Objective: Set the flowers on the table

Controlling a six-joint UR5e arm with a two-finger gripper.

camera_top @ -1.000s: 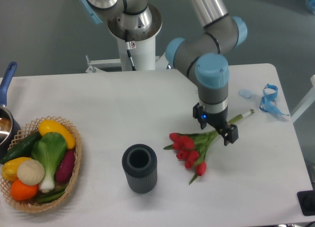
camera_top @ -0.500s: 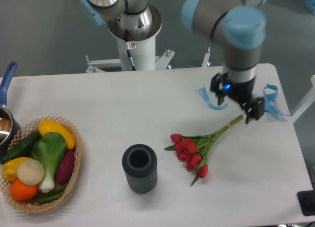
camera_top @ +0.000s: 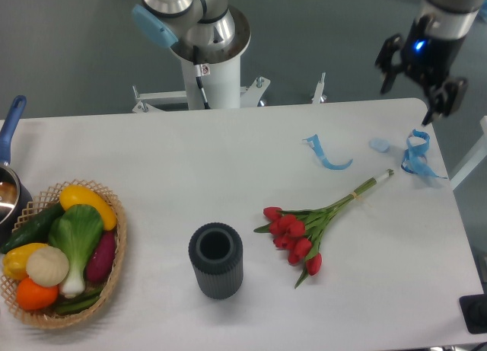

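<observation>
The flowers [camera_top: 304, 229], a bunch of red tulip buds with green leaves and long pale stems, lie flat on the white table [camera_top: 228, 161] right of centre, buds toward the front, stems pointing to the back right. My gripper [camera_top: 421, 81] is high above the table's back right corner, well away from the flowers. Its two fingers stand apart with nothing between them.
A dark grey ribbed cylinder cup [camera_top: 216, 260] stands left of the flowers. A wicker basket [camera_top: 76, 309] with vegetables sits at the front left, a blue-handled pot [camera_top: 9, 138] behind it. Blue ribbons [camera_top: 327, 154] [camera_top: 417, 153] lie at the back right. The robot base [camera_top: 207, 62] is behind.
The gripper has let go of the flowers and risen up and to the right, away from them. The flowers lie still on the table.
</observation>
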